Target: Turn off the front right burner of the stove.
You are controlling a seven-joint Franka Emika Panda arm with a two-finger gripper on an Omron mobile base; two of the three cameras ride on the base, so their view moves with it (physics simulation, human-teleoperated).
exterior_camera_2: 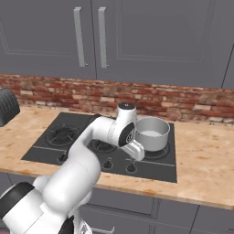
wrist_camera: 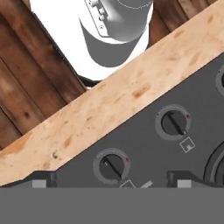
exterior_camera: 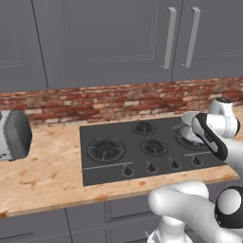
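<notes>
Black glass dominates the scene: the stove (exterior_camera: 142,149), set into a pale wood counter (exterior_camera_2: 205,169), lies directly beneath the gripper (wrist_camera: 112,178), which hangs over the cooktop's near right edge. Behind and just beyond the hand, a grey pot (exterior_camera_2: 152,132) sits on the right-side burner (exterior_camera_2: 157,151), out of the hand camera's view. Below the hand, two small knobs stand in the control row: one knob (wrist_camera: 113,166) sits almost between the fingertips (wrist_camera: 40,180), a second knob (wrist_camera: 174,123) lies off to one side, nearer the burner's edge. The fingers appear spread wide and grasp nothing, both tips apart at the frame's bottom. The step in hand looks like the approach to the control; which knob governs the right-side burner cannot be read from here. The next move calls for lowering squarely onto the correct knob, closing, then twisting it off.
</notes>
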